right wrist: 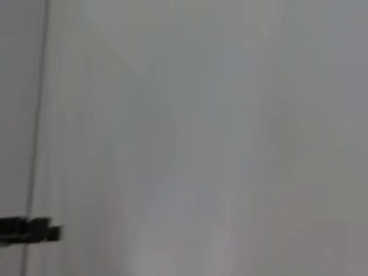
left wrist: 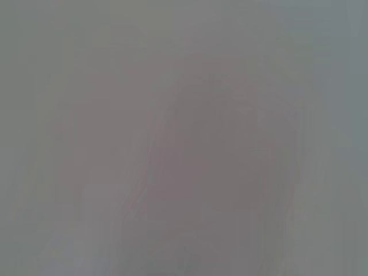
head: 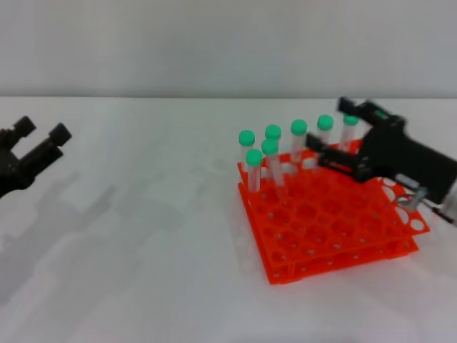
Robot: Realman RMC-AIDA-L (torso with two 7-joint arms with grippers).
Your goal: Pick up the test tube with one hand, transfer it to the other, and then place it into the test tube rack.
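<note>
On white surface (head: 143, 271), right of centre: orange test tube rack (head: 335, 246) holding seven green-capped test tubes along far rows; right gripper (head: 335, 153) reaching over rack's far right corner, dark fingers beside rightmost test tube (head: 349, 132); cannot tell whether jaws clasp it or have let go; left gripper (head: 32, 153) well apart at left edge, jaws spread, holding nothing; wrist views show nothing readable; judgement: handover done, placement at or near finish; retreat left.
</note>
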